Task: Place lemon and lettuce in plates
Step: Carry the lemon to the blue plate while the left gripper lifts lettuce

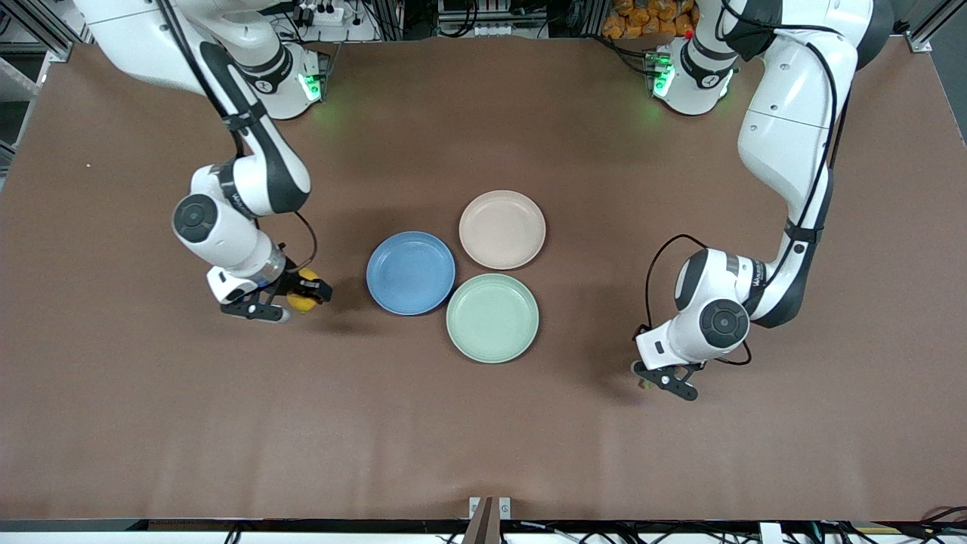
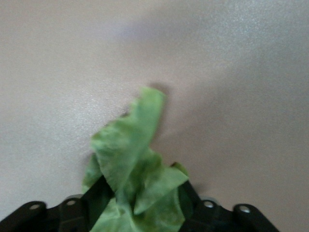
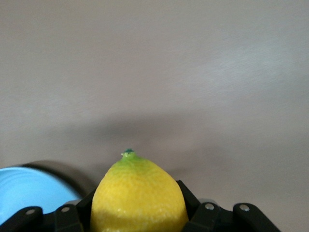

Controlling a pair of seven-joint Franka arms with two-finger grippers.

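My right gripper [image 1: 295, 301] is shut on the yellow lemon [image 1: 304, 300] and holds it low over the table, beside the blue plate [image 1: 410, 272] toward the right arm's end. In the right wrist view the lemon [image 3: 139, 198] fills the space between the fingers [image 3: 195, 208], with the blue plate's [image 3: 29, 191] edge beside it. My left gripper [image 1: 659, 380] is closing on the green lettuce [image 2: 135, 159], low over bare table toward the left arm's end; only a sliver of the leaf [image 1: 644, 384] shows in the front view. The beige-pink plate [image 1: 502, 229] holds nothing.
A pale mint-green plate [image 1: 492, 317] lies touching the blue and beige-pink plates, nearest the front camera. The three plates cluster at mid-table. Brown table surface [image 1: 483, 438] spreads all around them.
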